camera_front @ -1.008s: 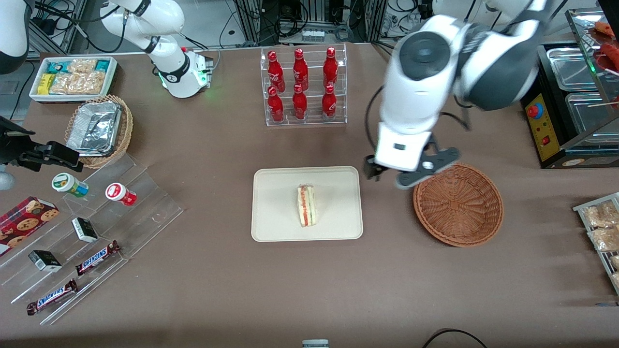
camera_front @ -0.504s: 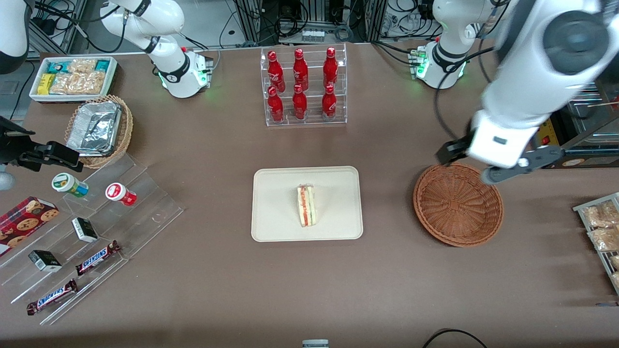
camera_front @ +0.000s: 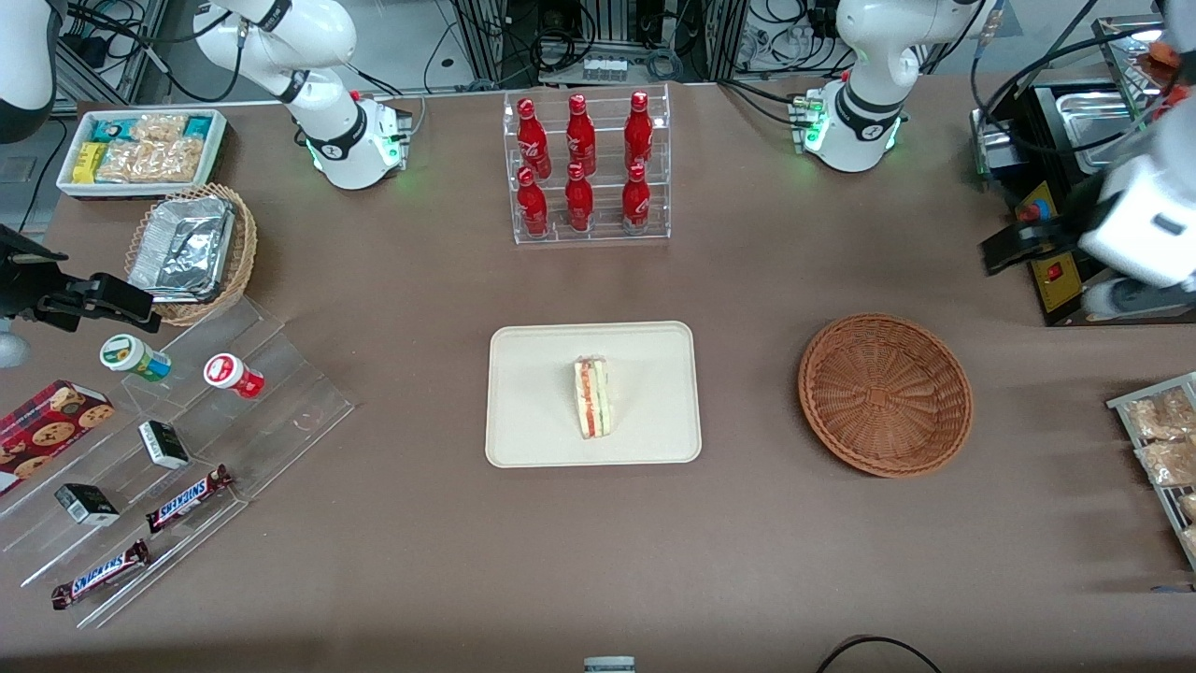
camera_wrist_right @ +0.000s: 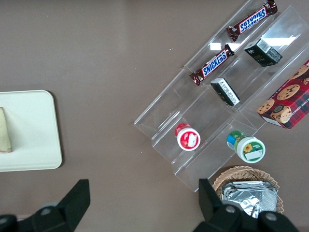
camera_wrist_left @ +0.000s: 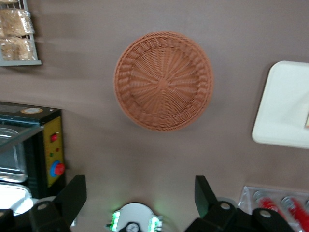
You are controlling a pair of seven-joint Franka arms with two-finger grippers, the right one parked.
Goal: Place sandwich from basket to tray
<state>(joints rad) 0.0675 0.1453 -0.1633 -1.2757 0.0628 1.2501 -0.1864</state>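
The sandwich (camera_front: 592, 398) lies on the cream tray (camera_front: 533, 402) in the middle of the table, its red and green filling edge showing. The reddish-brown wicker basket (camera_front: 885, 394) sits beside the tray, toward the working arm's end, with nothing in it. My left gripper (camera_front: 1056, 276) hangs high over the table edge near the black appliance, away from the basket and farther from the front camera. In the left wrist view the gripper (camera_wrist_left: 140, 191) is open and holds nothing, and the basket (camera_wrist_left: 163, 81) and a corner of the tray (camera_wrist_left: 285, 106) show below it.
A black appliance with a red button (camera_wrist_left: 46, 150) stands close to the gripper. A rack of red bottles (camera_front: 587, 168) is farther from the front camera than the tray. Snack packets (camera_front: 1163, 439) lie at the working arm's end, an acrylic candy stand (camera_front: 177, 449) at the parked arm's.
The left arm has swung from beside the tray, across the basket, out to the working arm's end of the table. Sandwich, tray and basket have not moved.
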